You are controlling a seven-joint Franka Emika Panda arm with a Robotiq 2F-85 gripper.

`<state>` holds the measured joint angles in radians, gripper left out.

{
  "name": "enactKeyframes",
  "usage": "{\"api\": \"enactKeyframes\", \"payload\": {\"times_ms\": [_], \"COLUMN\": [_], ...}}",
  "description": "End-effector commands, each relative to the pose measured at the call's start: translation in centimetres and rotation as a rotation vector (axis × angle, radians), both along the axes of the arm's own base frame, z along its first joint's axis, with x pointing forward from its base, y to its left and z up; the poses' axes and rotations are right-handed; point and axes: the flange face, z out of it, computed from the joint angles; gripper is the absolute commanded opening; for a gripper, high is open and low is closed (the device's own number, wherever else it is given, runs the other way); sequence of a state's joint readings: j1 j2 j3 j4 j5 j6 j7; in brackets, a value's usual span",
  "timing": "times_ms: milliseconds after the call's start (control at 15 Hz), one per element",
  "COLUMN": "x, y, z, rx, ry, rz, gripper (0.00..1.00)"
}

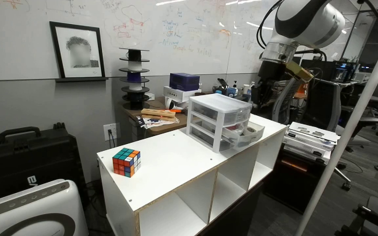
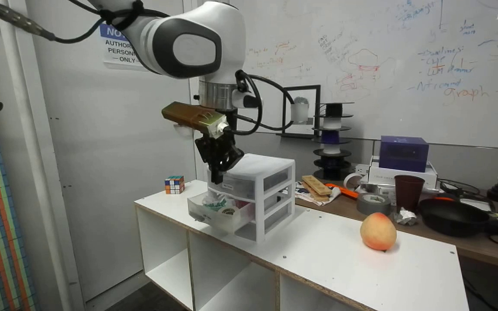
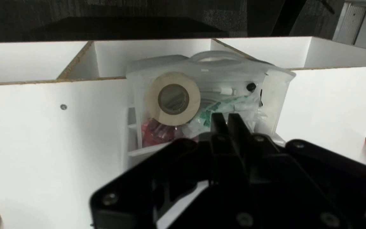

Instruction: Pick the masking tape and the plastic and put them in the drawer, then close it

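The drawer (image 3: 280, 101) is a translucent-white middle drawer, pulled out of the white drawer unit (image 2: 260, 194); it also shows in an exterior view (image 1: 248, 141). The masking tape (image 3: 193, 99), a beige roll, lies inside the drawer near one side wall. The clear plastic (image 3: 206, 117) with green print is also inside, beside the tape; it shows in an exterior view (image 2: 214, 203). My gripper (image 3: 226, 116) is shut and empty, fingertips pointing down above the drawer. In an exterior view my gripper (image 2: 217, 178) hangs in front of the top drawer. The fingers hide part of the plastic.
The drawer also holds a red packet (image 3: 157, 133) and a white cable plug (image 3: 227, 91). A Rubik's cube (image 1: 126, 162) and a peach (image 2: 378, 231) stand on the white shelf top (image 2: 318, 242), on opposite sides of the unit. A desk with clutter stands behind.
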<state>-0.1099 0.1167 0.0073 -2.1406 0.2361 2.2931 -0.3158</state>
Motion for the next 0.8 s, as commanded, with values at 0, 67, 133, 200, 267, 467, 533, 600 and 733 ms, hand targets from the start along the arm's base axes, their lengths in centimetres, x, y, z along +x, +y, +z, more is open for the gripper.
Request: {"api": "enactKeyframes", "payload": {"times_ms": [0, 67, 133, 200, 267, 467, 533, 600, 733], "x": [-3.7, -4.6, -5.6, -6.5, -7.4, -8.9, -8.9, -8.6, -8.3], "y": [-0.1, -0.2, -0.2, -0.2, -0.2, -0.6, -0.7, -1.0, -1.4], "z": [1.5, 1.7, 1.9, 2.2, 2.5, 2.6, 2.1, 1.1, -1.1], "rx": [-0.042, -0.046, -0.046, -0.046, -0.05, -0.081, -0.093, -0.111, -0.132], "ry": [0.053, 0.077, 0.097, 0.115, 0.138, 0.179, 0.187, 0.183, 0.189], "rz": [-0.006, 0.0, 0.007, 0.016, 0.026, 0.045, 0.051, 0.054, 0.063], "gripper": [0.09, 0.1, 0.1, 0.09, 0.09, 0.07, 0.05, 0.05, 0.05]}}
